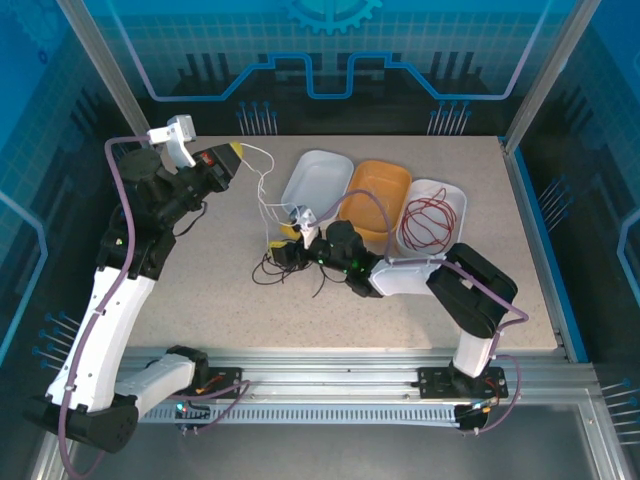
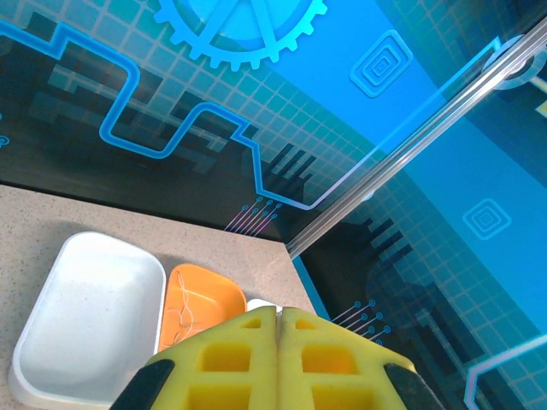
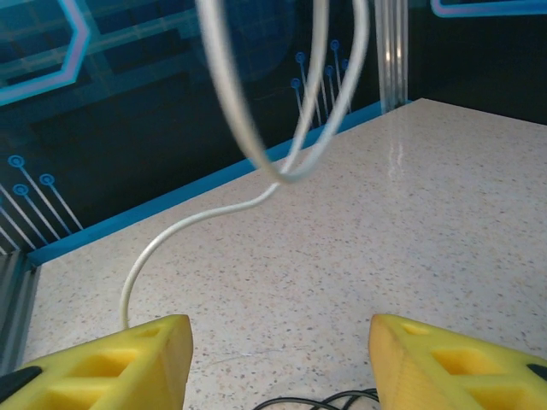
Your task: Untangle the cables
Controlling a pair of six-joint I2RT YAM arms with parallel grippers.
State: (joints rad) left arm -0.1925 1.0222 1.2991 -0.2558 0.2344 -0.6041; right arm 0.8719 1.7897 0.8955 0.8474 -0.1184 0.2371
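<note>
The left arm is raised, its left gripper (image 2: pixel 279 316) pressed closed. The right arm reaches low and leftward, its right gripper (image 3: pixel 279 342) parted.

Two white trays (image 1: pixel 312 175) and one orange tray (image 1: pixel 390 178) sat on the bench (image 1: pixel 220 290), alongside one red cable (image 1: pixel 428 225), one white cable (image 1: pixel 268 165), a black tangle (image 1: pixel 272 268) and two arms (image 1: pixel 110 290).

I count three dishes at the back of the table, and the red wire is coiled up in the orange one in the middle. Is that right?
Not quite. The red wire is coiled in the white dish on the right, next to the orange dish, not in the orange one. The rest stands: three dishes at the back, with the orange one in the middle. The top external view shows this.
</note>
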